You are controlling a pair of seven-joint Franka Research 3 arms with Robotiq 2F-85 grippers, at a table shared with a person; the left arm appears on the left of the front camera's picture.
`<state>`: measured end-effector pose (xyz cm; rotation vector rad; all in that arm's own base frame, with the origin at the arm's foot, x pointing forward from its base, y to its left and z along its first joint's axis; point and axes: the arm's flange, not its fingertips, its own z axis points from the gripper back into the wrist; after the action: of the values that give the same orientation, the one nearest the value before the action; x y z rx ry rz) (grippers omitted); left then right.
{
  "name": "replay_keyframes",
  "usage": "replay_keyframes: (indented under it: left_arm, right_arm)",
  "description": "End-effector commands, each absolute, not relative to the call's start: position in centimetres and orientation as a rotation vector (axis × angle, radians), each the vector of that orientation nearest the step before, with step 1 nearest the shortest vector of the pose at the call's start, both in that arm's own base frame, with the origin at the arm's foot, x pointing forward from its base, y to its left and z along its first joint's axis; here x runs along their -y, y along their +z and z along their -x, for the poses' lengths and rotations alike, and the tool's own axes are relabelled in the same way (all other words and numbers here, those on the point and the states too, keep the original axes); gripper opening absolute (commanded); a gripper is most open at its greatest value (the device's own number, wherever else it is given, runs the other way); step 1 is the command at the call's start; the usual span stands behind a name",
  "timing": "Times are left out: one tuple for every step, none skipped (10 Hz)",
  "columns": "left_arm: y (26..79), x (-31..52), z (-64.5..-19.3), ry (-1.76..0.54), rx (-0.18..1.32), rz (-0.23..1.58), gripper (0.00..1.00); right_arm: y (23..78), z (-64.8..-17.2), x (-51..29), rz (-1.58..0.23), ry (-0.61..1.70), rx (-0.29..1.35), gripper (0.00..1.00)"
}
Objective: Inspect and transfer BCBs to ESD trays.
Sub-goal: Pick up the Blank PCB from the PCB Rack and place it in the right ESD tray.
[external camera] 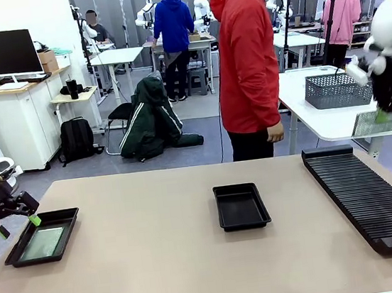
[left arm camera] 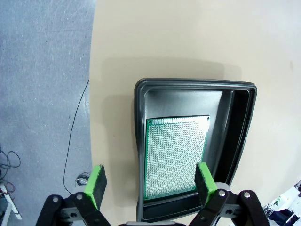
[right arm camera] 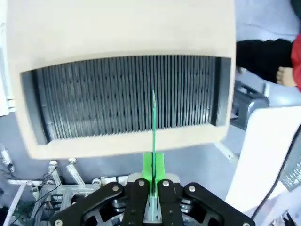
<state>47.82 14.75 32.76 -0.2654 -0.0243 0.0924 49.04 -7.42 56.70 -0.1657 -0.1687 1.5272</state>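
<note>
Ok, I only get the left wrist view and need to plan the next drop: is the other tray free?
Observer: Yes, the middle ESD tray holds no board.
Operator: What is the right arm doing?
Observer: The right gripper is shut on a BCB, lifted clear of the slotted rack.
Operator: Anyone close to the table?
Observer: A person in a red jacket stands at its far side.
</note>
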Motion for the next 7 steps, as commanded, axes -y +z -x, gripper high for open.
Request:
replay_keyframes:
  left_arm:
    - [32.6, -14.8, -47.9, 0.088, 0.033, 0.271, 1.0]
    - [32.6, -14.8, -47.9, 0.088, 0.033, 0.271, 1.0]
    - [32.6, -14.8, -47.9, 0.088, 0.033, 0.271, 1.0]
    - [32.6, -14.8, -47.9, 0.088, 0.033, 0.271, 1.0]
    - [32.6, -14.8, -47.9, 0.088, 0.033, 0.271, 1.0]
    - [32.6, -14.8, -47.9, 0.088, 0.033, 0.271, 1.0]
    - [32.6, -14.8, -47.9, 0.088, 0.033, 0.271, 1.0]
  right_arm:
    - [60.7, -48.7, 6.8, 0.152, 1.49, 0.14, 0.03]
    - [63.2, -47.9, 6.7, 0.151, 1.484, 0.155, 0.03]
    - [64.6, -47.5, 6.5, 0.163, 1.468, 0.147, 0.03]
    - [65.4, -47.3, 6.4, 0.164, 1.467, 0.143, 0.03]
    - [65.9, -47.1, 6.4, 0.164, 1.453, 0.149, 0.03]
    - [65.9, -47.2, 6.7, 0.159, 1.449, 0.133, 0.03]
    - [66.2, -46.6, 6.6, 0.162, 1.484, 0.177, 0.03]
